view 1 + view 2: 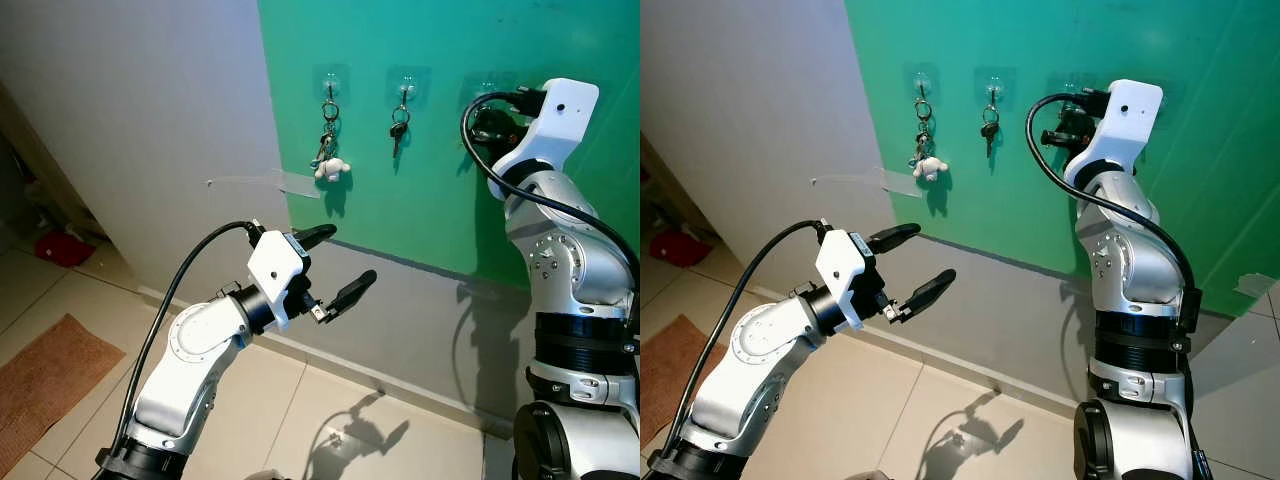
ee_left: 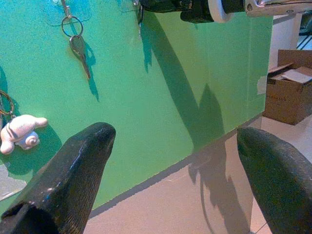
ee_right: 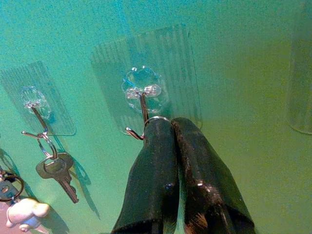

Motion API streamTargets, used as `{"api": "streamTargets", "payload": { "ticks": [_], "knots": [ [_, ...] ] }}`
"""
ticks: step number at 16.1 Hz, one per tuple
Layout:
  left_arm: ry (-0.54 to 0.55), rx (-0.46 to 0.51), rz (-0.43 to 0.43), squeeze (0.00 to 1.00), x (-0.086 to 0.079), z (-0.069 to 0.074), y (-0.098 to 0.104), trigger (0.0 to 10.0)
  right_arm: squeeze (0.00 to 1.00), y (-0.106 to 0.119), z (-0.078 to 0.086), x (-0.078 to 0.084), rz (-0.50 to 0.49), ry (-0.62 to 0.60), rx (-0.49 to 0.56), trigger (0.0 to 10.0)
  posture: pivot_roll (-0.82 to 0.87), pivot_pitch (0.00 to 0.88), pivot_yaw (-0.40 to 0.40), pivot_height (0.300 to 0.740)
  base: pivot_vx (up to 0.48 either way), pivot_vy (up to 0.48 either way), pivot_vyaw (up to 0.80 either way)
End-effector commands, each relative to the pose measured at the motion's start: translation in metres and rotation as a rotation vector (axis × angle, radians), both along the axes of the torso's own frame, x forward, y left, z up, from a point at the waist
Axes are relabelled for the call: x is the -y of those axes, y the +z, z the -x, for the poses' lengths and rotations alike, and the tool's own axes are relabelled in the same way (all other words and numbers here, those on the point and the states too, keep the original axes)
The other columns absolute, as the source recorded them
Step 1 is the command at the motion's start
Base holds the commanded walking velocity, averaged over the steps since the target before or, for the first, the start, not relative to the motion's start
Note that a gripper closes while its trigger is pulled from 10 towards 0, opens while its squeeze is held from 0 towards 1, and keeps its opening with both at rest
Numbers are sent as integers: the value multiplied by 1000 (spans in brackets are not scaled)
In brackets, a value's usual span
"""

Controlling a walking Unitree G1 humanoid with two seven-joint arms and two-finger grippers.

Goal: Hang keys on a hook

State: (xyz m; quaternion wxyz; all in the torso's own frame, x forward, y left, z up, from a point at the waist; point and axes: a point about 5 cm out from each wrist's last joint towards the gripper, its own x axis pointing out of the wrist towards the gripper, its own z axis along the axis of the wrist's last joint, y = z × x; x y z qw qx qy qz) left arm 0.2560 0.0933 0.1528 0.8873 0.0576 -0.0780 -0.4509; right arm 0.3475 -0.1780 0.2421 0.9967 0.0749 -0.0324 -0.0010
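Three clear stick-on hooks sit in a row on the green wall (image 1: 420, 200). The left one carries keys with a white plush charm (image 1: 330, 168). A single key (image 1: 399, 128) hangs from the middle one. My right gripper (image 3: 170, 122) is raised to the third hook (image 3: 141, 105) and shut on a thin key ring (image 3: 156, 118); the ring's top touches the hook's wire, and its keys are hidden under the fingers. My left gripper (image 1: 350, 253) hovers open and empty in front of the wall, below the plush charm.
A strip of tape (image 1: 290, 183) is stuck on the grey wall beside the green panel. On the tiled floor to the left lie a brown mat (image 1: 40, 375) and a red object (image 1: 62, 247). Cardboard boxes (image 2: 290, 92) stand to the right.
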Motion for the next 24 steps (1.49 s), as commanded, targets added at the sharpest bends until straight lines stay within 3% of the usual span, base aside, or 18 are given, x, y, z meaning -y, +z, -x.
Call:
{"api": "streamTargets", "payload": {
  "ticks": [1, 12, 19, 22, 24],
  "knots": [
    [4, 2, -9, 0, -4, -2, 1, 10000, 0, -1, -1, -2, 20, 7, -9, 10000, 18, 0, 56, 740, 0, 0, 0],
    [-14, 12, -10, 0, -1, -3, 3, 10000, 0, 18, 12, -9, 99, 92, 153, 10000, -3, 0, 77, 740, 0, 0, 0],
    [-16, 10, -7, 0, 0, -2, 5, 10000, 0, 2, 12, -9, 126, 133, 45, 10000, 1, 0, 70, 740, 0, 0, 0],
    [-17, 7, -6, 0, 0, -2, 5, 10000, 0, 0, 12, -7, 104, 123, 36, 10000, 0, 0, 72, 740, 0, 0, 0],
    [-21, 3, -7, 0, -1, -1, 4, 10000, 0, 2, 11, 1, 15, 53, 48, 10000, 2, 0, 74, 740, 0, 0, 0]
  ]
}}
